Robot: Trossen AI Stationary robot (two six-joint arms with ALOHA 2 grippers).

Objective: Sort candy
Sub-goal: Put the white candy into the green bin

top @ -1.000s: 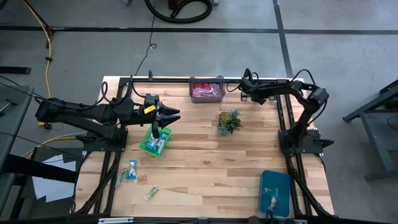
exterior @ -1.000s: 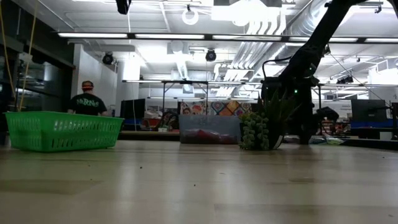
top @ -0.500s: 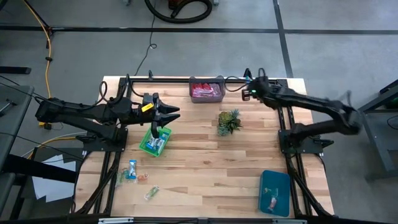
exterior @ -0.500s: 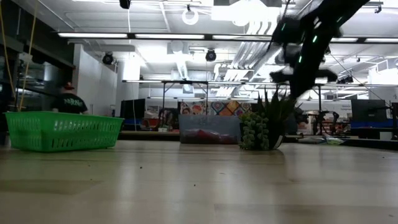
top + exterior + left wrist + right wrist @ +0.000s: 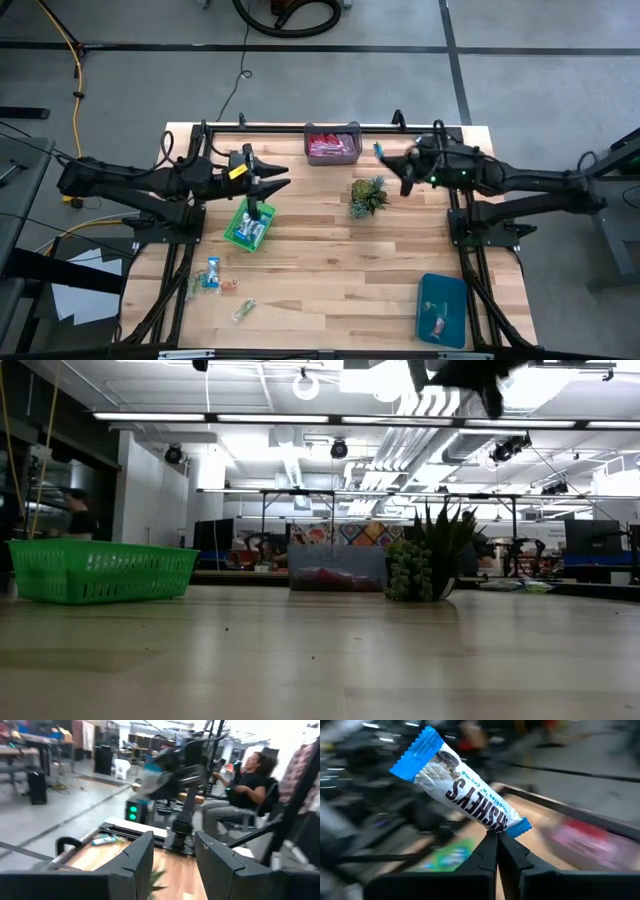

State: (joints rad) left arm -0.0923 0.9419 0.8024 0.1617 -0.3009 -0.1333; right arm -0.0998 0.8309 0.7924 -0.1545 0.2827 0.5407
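Far left of the worktop (image 5: 330, 250): 3 or 4 loose candies (image 5: 213, 276) lying near the front-left corner, well apart from any bin, not yet sorted. Just behind them, a green basket (image 5: 246, 229) already holding blue-and-white pieces. Above that basket, the left end effector (image 5: 262, 183), fingers (image 5: 137, 857) parted and nothing between them, hovering and waiting. At back centre, a clear bin (image 5: 332, 145) filled with red and pink sweets. Right of it, a small spiky plant (image 5: 367, 196), no part of the sorting. Further right, the right end effector (image 5: 390, 160) held high between the clear bin and the plant, clamped tight on the crimped end of 1 blue-and-white wrapped candy (image 5: 460, 787), the bar sticking out beyond the fingertips. Near the front-right corner, a teal tray (image 5: 442, 310) with 1 or 2 pieces inside, wrapper colour too small to tell. Judged overall: well past halfway, with most sweets binned, 1 in transit, probably bound for the green basket, and the front-left and back-right stragglers left.
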